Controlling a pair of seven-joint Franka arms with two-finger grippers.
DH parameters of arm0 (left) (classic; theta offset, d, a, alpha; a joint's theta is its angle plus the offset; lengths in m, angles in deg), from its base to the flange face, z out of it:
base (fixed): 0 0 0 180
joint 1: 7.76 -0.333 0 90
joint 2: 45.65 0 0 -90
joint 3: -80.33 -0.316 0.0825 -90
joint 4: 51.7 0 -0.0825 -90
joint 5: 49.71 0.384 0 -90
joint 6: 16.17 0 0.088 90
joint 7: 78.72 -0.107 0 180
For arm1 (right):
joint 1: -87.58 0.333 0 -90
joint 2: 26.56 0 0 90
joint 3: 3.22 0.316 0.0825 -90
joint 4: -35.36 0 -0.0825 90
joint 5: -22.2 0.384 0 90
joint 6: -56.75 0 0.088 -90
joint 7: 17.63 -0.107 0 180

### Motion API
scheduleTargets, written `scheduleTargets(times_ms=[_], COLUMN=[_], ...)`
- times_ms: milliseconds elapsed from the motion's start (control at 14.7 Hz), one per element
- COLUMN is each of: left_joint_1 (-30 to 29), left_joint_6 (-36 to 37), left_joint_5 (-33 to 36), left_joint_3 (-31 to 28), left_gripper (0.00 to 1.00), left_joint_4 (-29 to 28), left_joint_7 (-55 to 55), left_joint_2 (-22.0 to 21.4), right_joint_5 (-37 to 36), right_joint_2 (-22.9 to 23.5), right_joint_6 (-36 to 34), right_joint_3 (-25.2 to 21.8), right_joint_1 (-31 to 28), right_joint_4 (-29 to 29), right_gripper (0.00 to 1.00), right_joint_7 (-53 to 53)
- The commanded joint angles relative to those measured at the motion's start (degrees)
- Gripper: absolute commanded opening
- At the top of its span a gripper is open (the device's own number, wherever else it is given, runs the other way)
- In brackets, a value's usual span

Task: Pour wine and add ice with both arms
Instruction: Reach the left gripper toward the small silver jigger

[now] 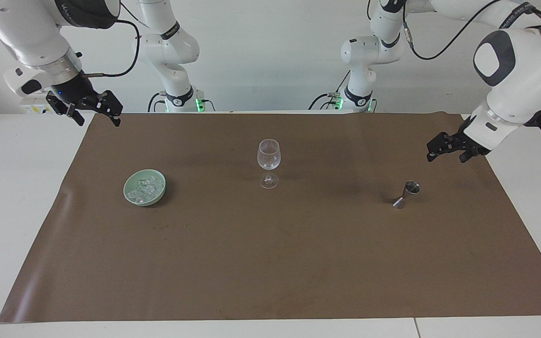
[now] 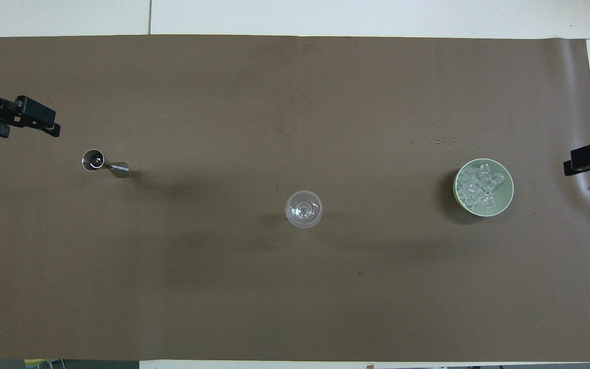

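A clear stemmed glass (image 1: 268, 155) stands upright mid-mat; it also shows in the overhead view (image 2: 303, 208). The ice (image 1: 146, 187) lies heaped in a pale green bowl (image 1: 127, 194) toward the right arm's end; the ice (image 2: 479, 185) and bowl (image 2: 508, 201) show from above. A small steel jigger (image 1: 407, 193) stands toward the left arm's end (image 2: 101, 163). My left gripper (image 1: 446, 157) is open and empty, in the air over the mat beside the jigger, apart from it (image 2: 28, 123). My right gripper (image 1: 100, 122) is open and empty, waiting over the mat's short edge.
A brown mat (image 1: 270, 263) covers most of the white table (image 1: 12, 197). A few small droplets (image 2: 442, 139) lie on the mat just farther from the robots than the bowl. The bases of my two white arms stand at the robots' end.
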Motion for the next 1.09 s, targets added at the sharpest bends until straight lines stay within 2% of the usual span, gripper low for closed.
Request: scheduleTargets(times_ms=[0, 136, 341, 545, 681, 817, 954, 1022], left_joint_1=[-0.5, -0.9, -1.1, -1.8, -2.5, -2.5, -2.3, -2.3], left_joint_6=[0.0, -0.1, 0.3, 0.9, 0.3, -1.7, -3.9, -5.5], left_joint_5=[-0.9, -2.0, -8.5, -15.3, -19.9, -27.3, -30.4, -30.7], left_joint_3=[-0.1, -0.7, -5.7, -8.0, -10.6, -13.0, -13.5, -13.4], left_gripper=[1.0, 1.0, 1.0, 1.0, 1.0, 1.0, 1.0, 1.0], left_joint_4=[6.3, 7.5, 9.1, 14.0, 14.9, 13.9, 9.2, 5.2], left_joint_7=[10.5, 18.3, 27.3, 42.4, 47.9, 58.0, 65.3, 65.9], left_joint_2=[6.7, 9.4, 13.1, 18.5, 20.4, 20.7, 19.2, 17.0], right_joint_5=[0.0, 0.0, 0.0, 0.0, 0.0, 0.0, 0.0, 0.0], right_joint_2=[-0.5, -0.5, -0.6, -0.5, -0.5, -0.6, -0.5, -0.5], right_joint_6=[-0.6, -0.6, -0.6, -0.7, -0.7, -0.6, -0.7, -0.6], right_joint_3=[0.3, 0.3, 0.3, 0.3, 0.3, 0.3, 0.3, 0.3], right_joint_1=[-0.4, -0.4, -0.4, -0.4, -0.5, -0.4, -0.4, -0.4], right_joint_4=[0.5, 0.5, 0.5, 0.5, 0.5, 0.5, 0.5, 0.5], right_gripper=[1.0, 1.0, 1.0, 1.0, 1.0, 1.0, 1.0, 1.0], right_joint_7=[1.1, 1.1, 1.1, 1.1, 1.1, 1.1, 1.1, 1.1])
